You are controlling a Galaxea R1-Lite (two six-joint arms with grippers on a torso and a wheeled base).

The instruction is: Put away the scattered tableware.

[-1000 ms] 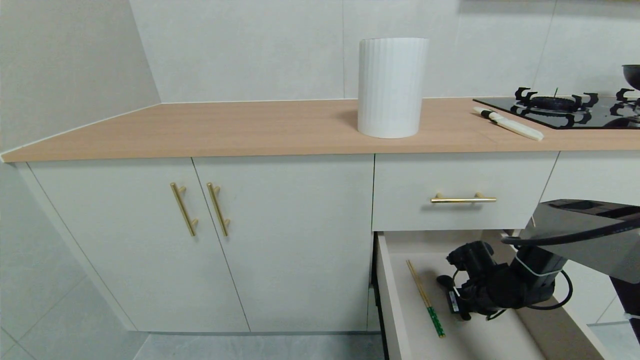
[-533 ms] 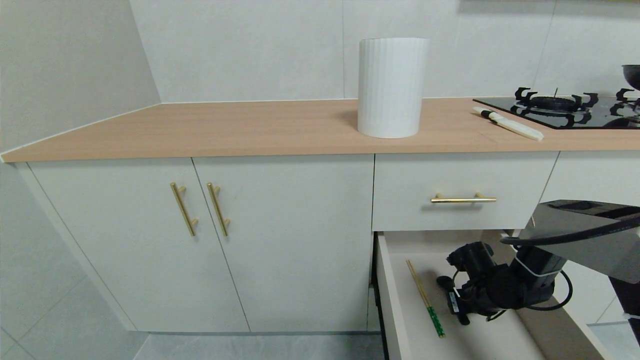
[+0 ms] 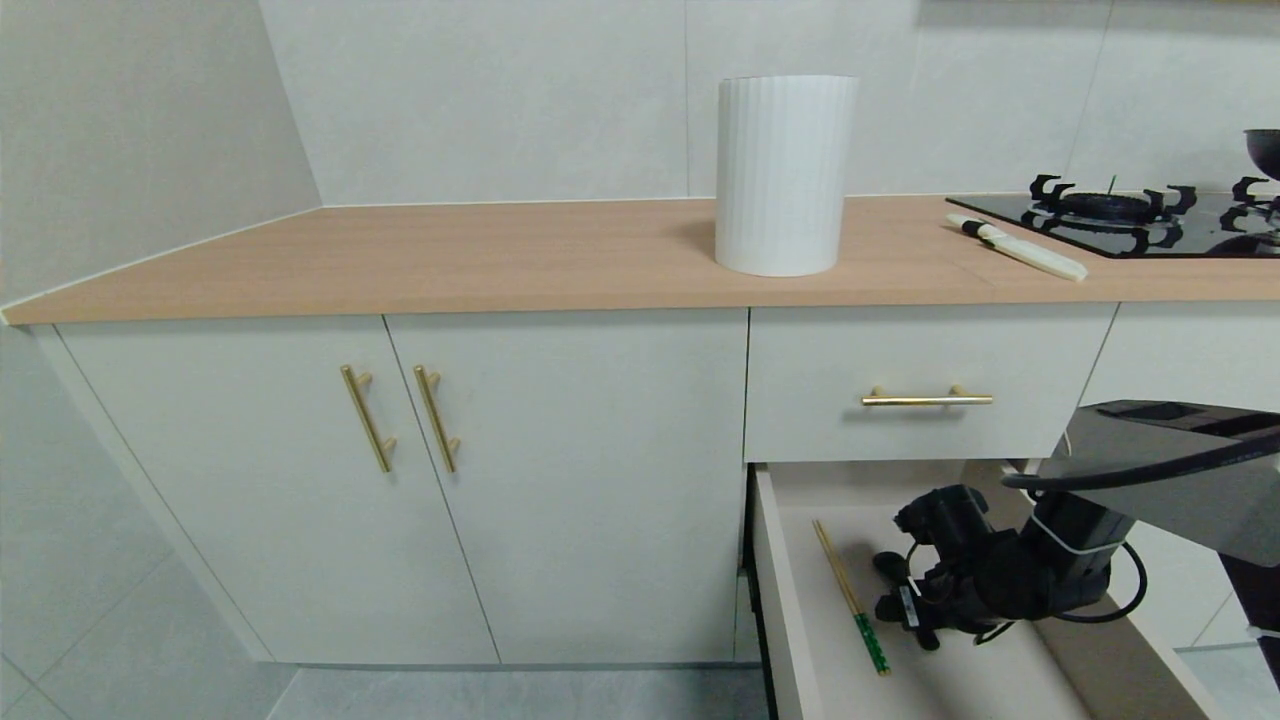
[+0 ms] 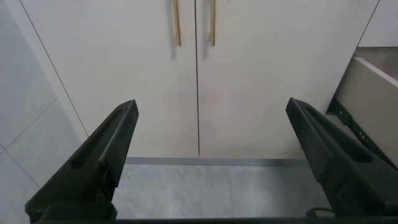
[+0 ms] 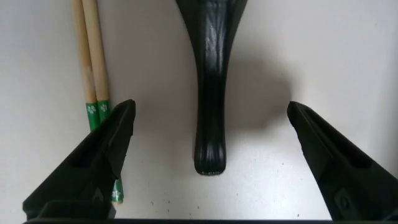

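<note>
Black spoon (image 5: 210, 74) lies on the floor of the open drawer (image 3: 785, 590), just beside the chopsticks (image 5: 90, 56), free between the wide-spread fingers of the right gripper (image 5: 209, 112). Over the last second this gripper shifts only slightly, so I judge the spoon is released. Left gripper (image 4: 211, 118) is also wide and holds nothing. Farther, a knife (image 3: 1015, 247) waits on the counter (image 3: 500, 255).

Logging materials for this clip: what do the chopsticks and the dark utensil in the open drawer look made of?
The chopsticks: likely bamboo or wood, pale tan matte shafts with green painted bands. The dark utensil: black, faintly grained, dull sheen; lacquered wood or plastic, cannot tell which.
</note>
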